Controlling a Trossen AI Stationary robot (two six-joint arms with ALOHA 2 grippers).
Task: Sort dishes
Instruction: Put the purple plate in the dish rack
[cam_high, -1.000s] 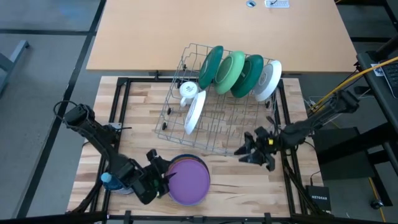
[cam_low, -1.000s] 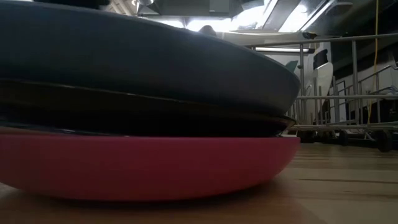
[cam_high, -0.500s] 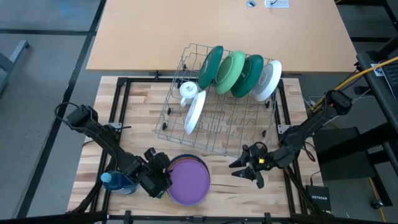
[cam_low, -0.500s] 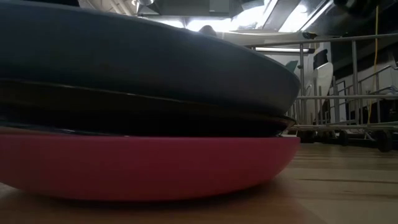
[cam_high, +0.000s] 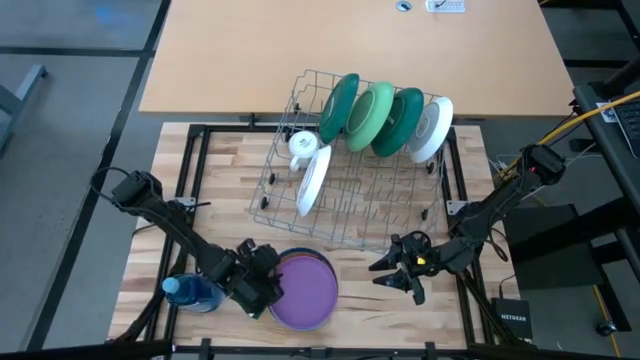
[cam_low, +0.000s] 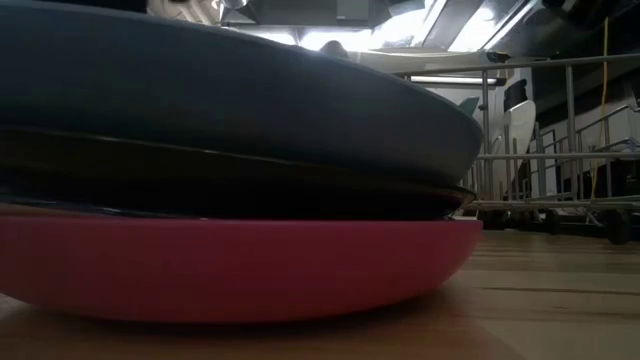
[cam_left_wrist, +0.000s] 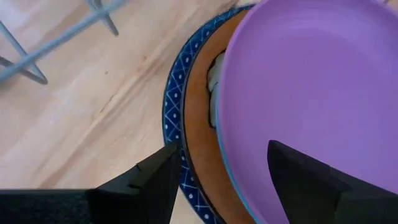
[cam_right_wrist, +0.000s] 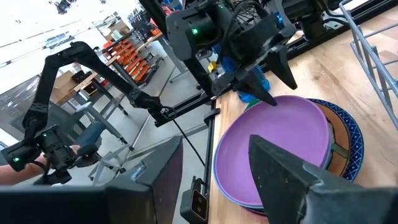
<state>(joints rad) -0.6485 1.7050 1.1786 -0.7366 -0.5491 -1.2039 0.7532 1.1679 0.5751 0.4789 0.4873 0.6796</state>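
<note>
A stack of plates lies near the table's front edge: a purple plate on top, a brown one under it, a blue patterned one lower, and a pink one resting on the wood. My left gripper is open at the stack's left rim. One finger is over the purple plate and the other is outside the rim. My right gripper hangs open to the right of the stack, with nothing between its fingers.
A wire dish rack stands mid-table. Green plates and a white plate stand on edge at its back. Another white plate leans at its left, by a white mug. A blue bottle-like thing sits beside my left arm.
My left gripper has gone down and toward the table's right edge, turning as it went, and now stands at the rim of the plate stack. My right gripper has gone down toward the table's near edge and toward the stack, then stopped. The plates have not moved.
</note>
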